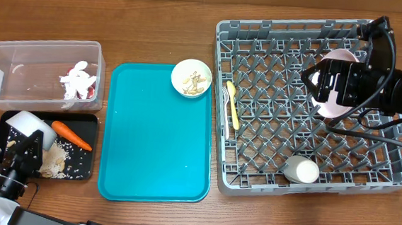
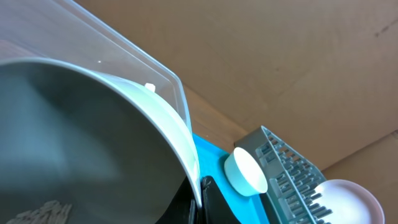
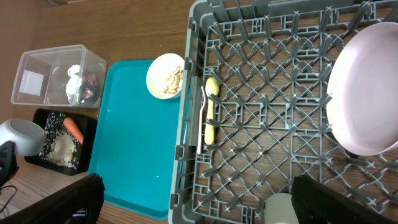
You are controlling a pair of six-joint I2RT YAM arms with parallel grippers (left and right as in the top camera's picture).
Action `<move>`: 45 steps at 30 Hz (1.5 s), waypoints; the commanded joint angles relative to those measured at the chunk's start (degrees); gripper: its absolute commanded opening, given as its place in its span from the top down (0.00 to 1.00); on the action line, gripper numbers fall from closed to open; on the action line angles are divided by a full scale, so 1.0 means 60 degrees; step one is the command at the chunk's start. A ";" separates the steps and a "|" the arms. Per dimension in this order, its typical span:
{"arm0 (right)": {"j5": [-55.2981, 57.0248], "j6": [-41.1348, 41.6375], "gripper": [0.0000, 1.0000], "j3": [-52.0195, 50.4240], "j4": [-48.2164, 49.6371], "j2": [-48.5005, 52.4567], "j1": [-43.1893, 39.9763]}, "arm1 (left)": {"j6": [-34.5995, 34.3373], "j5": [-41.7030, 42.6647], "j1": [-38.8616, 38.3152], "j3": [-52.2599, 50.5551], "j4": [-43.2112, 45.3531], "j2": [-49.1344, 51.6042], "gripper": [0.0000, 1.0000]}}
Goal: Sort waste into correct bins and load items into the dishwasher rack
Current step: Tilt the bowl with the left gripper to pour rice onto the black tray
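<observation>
Right up against the left wrist's lens is a white bowl (image 2: 81,137), tilted, its rim pinched in the left pincer (image 2: 200,202). From overhead, that bowl sits over the left part of the black tray (image 1: 94,155). One orange carrot (image 1: 72,135) and a heap of beige scraps (image 1: 56,160) lie in that tray.

Just behind it stands the clear tub (image 1: 20,57), holding crumpled white paper (image 1: 75,82) and a bit of red wrapper (image 1: 89,94). A pale label (image 3: 31,81) sits on the tub's wall, too small to read.

A second bowl (image 1: 176,74), with nut-like bits inside, rests on the far right corner of the teal tray (image 1: 149,144) in the middle of the table (image 1: 158,17).

The grey dishwasher rack (image 1: 323,186) carries four things: one pinkish-white plate (image 3: 364,87) standing among the pegs, a white cup (image 1: 301,169) on its side near the front edge, a yellow utensil (image 3: 210,115), and a thinner pale utensil (image 3: 200,121) just beside it. I cannot tell which is the fork and which the spoon.

The right pincer (image 3: 198,186) hangs above the rack beside the plate, its fingers (image 3: 74,202) spread wide with nothing between them.
</observation>
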 commanded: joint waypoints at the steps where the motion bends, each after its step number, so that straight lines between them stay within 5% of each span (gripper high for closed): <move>1: 0.0029 0.0007 0.00 0.0025 0.0047 -0.0018 0.0044 | 0.0674 0.1147 -0.0069 -0.0138 0.0051 0.0062 0.96; 5: 0.0029 0.0007 0.00 0.0025 0.0047 -0.0018 0.0044 | 0.0364 0.0317 -0.0080 -0.0138 0.0004 0.0062 0.96; 7: 0.0029 0.0007 0.00 0.0025 0.0047 -0.0018 0.0044 | 0.1191 0.0521 -0.0175 -0.0175 -0.0248 0.0062 0.96; 10: 0.0029 0.0007 0.00 0.0025 0.0047 -0.0018 0.0044 | 0.0437 -0.0109 -0.0211 -0.0175 -0.0310 0.0062 0.96; 12: 0.0029 0.0007 0.00 0.0025 0.0047 -0.0018 0.0044 | 0.1151 -0.0463 -0.0368 -0.0175 -0.0375 0.0062 0.96; 14: 0.0029 0.0007 0.00 0.0025 0.0047 -0.0018 0.0044 | 0.0098 -0.1570 -0.0492 -0.0175 0.0127 0.0062 0.96; 15: 0.0029 0.0007 0.00 0.0025 0.0051 -0.0018 0.0044 | -0.0805 -0.1344 -0.0546 -0.0175 0.0350 0.0066 0.96; 19: 0.0029 0.0007 0.00 0.0025 0.0047 -0.0018 0.0044 | -0.0149 0.0138 -0.0576 -0.0175 0.0495 0.0058 0.96; 23: 0.0029 0.0007 0.00 0.0025 0.0047 -0.0018 0.0044 | -0.1341 0.1137 -0.0586 -0.0175 0.1260 0.0058 0.96; 25: 0.0029 0.0007 0.00 0.0025 0.0051 -0.0018 0.0044 | -0.0178 0.0903 -0.0630 -0.0237 0.1053 0.0058 0.96; 36: 0.0029 0.0007 0.00 0.0025 0.0047 -0.0018 0.0044 | 0.0568 0.1115 -0.0627 -0.0237 0.0903 0.0102 0.96; 45: 0.0029 0.0007 0.00 0.0025 0.0051 -0.0018 0.0044 | 0.0015 0.1005 -0.0976 -0.0317 0.0980 0.0113 0.96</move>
